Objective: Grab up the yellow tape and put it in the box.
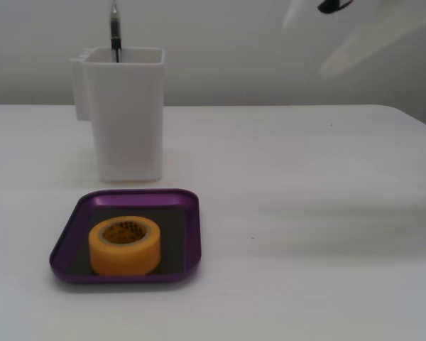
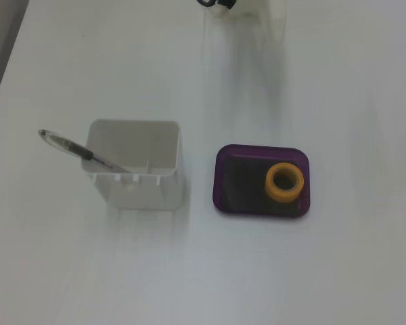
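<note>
Yellow tape (image 1: pixel 124 246) flat in box (image 1: pixel 67 244), core upward.

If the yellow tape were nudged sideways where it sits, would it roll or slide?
Probably slide, not roll: the yellow tape lies flat, core up, in the box. The low rim would likely stop it soon. It looks thick and stiff, so it should hold its shape if gripped.

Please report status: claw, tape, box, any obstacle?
Claw raised high, blurred, state unclear. Tape lies flat inside box, free of claw. Nothing in the way.
</note>
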Controlling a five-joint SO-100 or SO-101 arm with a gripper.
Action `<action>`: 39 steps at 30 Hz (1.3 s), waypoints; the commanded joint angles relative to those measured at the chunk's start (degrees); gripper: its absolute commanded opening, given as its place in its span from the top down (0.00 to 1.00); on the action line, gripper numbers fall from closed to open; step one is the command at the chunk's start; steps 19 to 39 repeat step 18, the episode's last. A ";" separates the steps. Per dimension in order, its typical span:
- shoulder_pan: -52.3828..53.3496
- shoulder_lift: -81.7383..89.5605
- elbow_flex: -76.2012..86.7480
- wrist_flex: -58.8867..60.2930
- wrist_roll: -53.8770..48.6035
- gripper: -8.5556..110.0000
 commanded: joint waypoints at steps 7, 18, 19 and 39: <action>11.07 26.63 32.34 -7.73 0.35 0.80; 12.22 39.81 46.41 -7.03 0.70 0.81; 12.22 39.81 46.41 -7.03 0.70 0.81; 12.22 39.81 46.41 -7.03 0.70 0.81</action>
